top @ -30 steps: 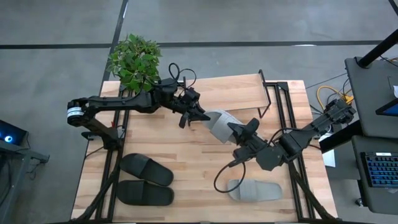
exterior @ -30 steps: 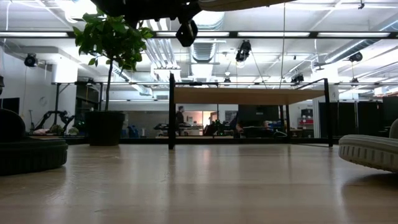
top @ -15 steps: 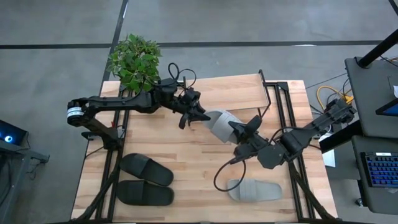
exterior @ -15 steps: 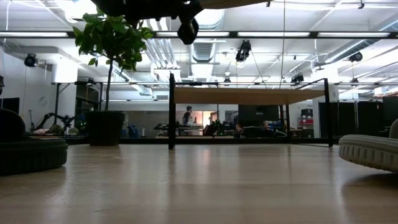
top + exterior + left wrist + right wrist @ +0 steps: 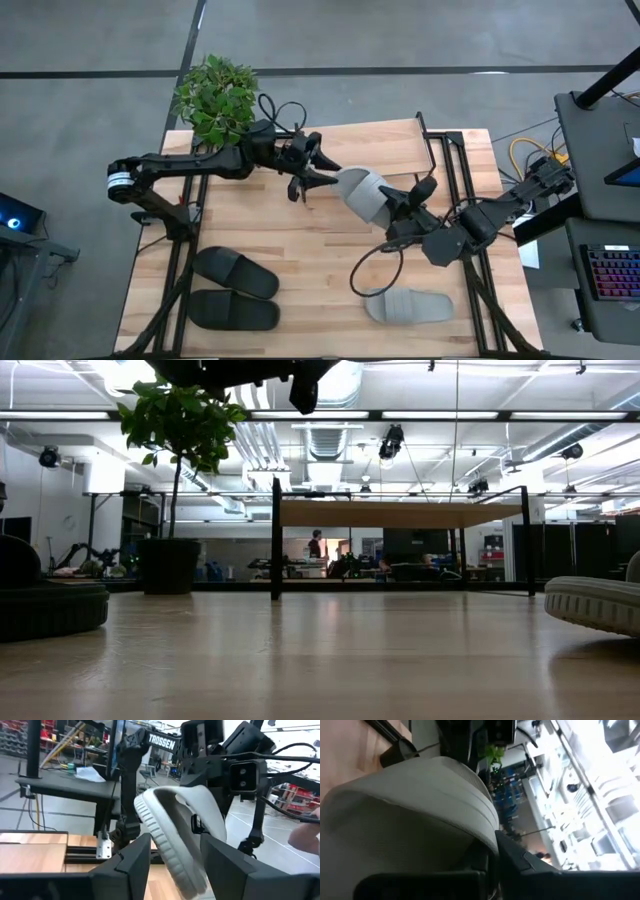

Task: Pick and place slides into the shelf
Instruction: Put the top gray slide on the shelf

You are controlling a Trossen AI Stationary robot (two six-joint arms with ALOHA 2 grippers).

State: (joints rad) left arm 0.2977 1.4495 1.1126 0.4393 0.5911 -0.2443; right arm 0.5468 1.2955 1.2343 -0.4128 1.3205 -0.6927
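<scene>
Grey slide (image 5: 362, 192) in the air between both grippers, just in front of the shelf (image 5: 372, 146)

Its long axis runs diagonally, one end toward the left gripper (image 5: 316, 178), whose fingers stand parted around it; the right gripper (image 5: 408, 203) is clamped on its strap. Bare tabletop (image 5: 300, 240) lies open below; the black pair (image 5: 236, 288) and the other grey slide (image 5: 408, 305) sit near the front edge

Grey concrete floor (image 5: 400, 35) surrounds the table; ceiling lights (image 5: 130, 372) brighten the workshop.
</scene>
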